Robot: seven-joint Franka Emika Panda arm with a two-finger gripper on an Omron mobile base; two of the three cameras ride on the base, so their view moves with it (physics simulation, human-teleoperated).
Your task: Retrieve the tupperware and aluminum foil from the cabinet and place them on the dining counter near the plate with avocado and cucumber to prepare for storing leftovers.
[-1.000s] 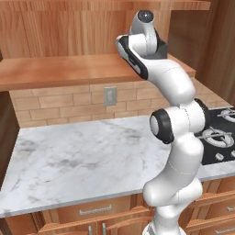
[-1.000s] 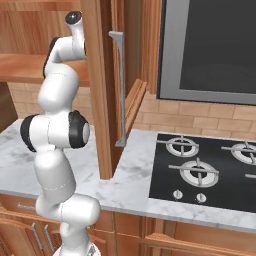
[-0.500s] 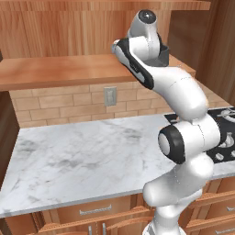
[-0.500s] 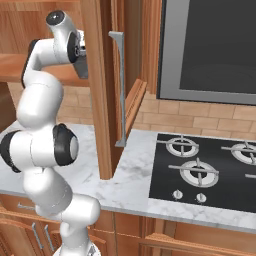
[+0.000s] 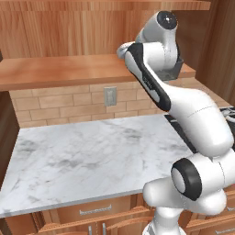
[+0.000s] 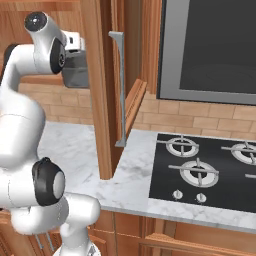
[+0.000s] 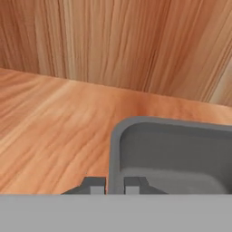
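Since the earlier frames the elbow has swung lower and further out from the cabinet, while the hand has stayed up at shelf height; the base cameras have not shifted.

Gripper: the two finger tips are pressed close together on the left wall of the tub, one tip outside the wall and one inside. The rim stands between them, so the tub is pinched.

Tub: dark grey, open top upward, at the shelf's front edge near its right end. In the hand view it sits level over the shelf, well forward of the plank back. From the left base view the tub shows just behind the hand at the shelf's right end; from the right base view it appears beside the upright cabinet side. Whether its bottom touches the shelf board or hangs slightly clear cannot be judged from these angles.

Surroundings: marble worktop below the shelf, brick backing with a wall socket, black stove to the right.
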